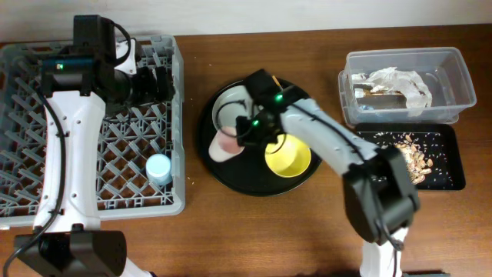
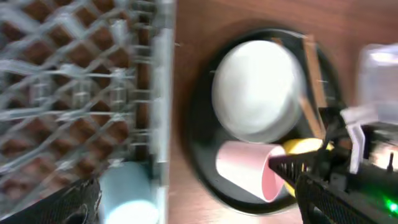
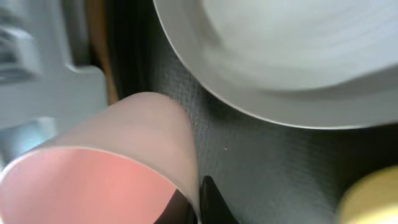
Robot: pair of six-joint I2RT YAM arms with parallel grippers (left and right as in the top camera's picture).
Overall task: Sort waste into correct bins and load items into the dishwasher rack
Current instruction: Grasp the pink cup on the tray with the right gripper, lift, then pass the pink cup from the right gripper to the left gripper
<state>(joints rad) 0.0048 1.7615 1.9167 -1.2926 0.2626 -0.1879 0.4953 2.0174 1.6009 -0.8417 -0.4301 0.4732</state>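
1. The small pink cup (image 1: 228,142) is being gripped at its rim by the right pincer (image 1: 247,132). In the right wrist view one dark fingertip (image 3: 214,200) is being pressed against the outside of the cup wall, and the other is being shown just inside the mouth.
2. The cup is being kept on its side on the round black tray (image 1: 257,185), between the pale grey-green plate (image 1: 228,104) and the yellow bowl (image 1: 287,156).
3. Two chopsticks (image 2: 314,78) are being carried on the same tray, just beside the plate.
4. The left pincer (image 1: 157,81) is being held over the far right part of the dishwasher rack (image 1: 31,115). It is released.
5. The light blue cup (image 1: 158,168) is being held in the rack, near its right wall.
6. Crumpled napkins (image 1: 396,79) and a gold-brown wrapper (image 1: 369,91) are being held in the clear tub (image 1: 461,77).
7. Food scraps (image 1: 419,160) are being held in the shallow black tray (image 1: 453,181), just beside the tub on the worktop (image 1: 307,231).
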